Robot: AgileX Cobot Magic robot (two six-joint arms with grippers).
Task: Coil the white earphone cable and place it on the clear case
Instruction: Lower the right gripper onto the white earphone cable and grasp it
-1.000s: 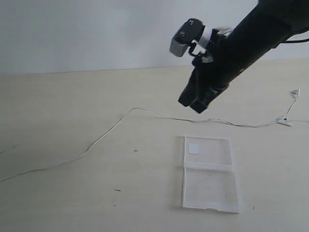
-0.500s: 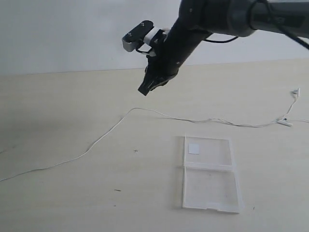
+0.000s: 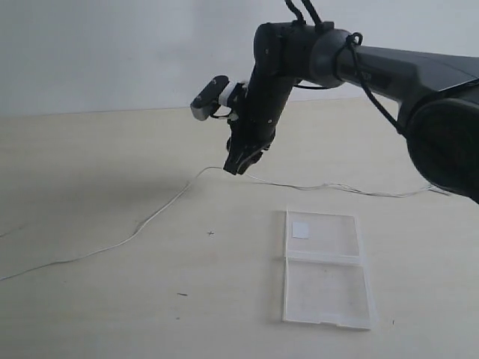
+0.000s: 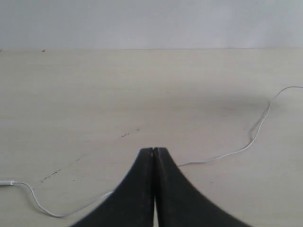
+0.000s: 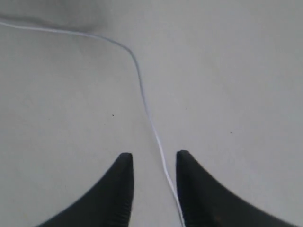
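The white earphone cable [image 3: 161, 209] lies stretched across the table from the lower left to the right. The clear case [image 3: 325, 267] lies open and flat in front of it, its white sticker [image 3: 301, 229] on the far panel. My right gripper [image 3: 236, 166] hangs open just above the cable's bend, having reached across the middle. In the right wrist view the cable [image 5: 142, 90] runs between the open fingers of the gripper [image 5: 153, 158], close to one of them. My left gripper [image 4: 154, 150] is shut on nothing; a stretch of cable [image 4: 258, 130] lies past it.
The pale wooden tabletop [image 3: 97, 164] meets a white wall at the back. The right arm [image 3: 389, 67] spans the upper right of the exterior view. A small white plug end [image 4: 5, 182] of the cable shows in the left wrist view.
The right arm has swung left across the table and then dropped down, bringing its gripper low over the cable's bend. The cable and case have not moved.
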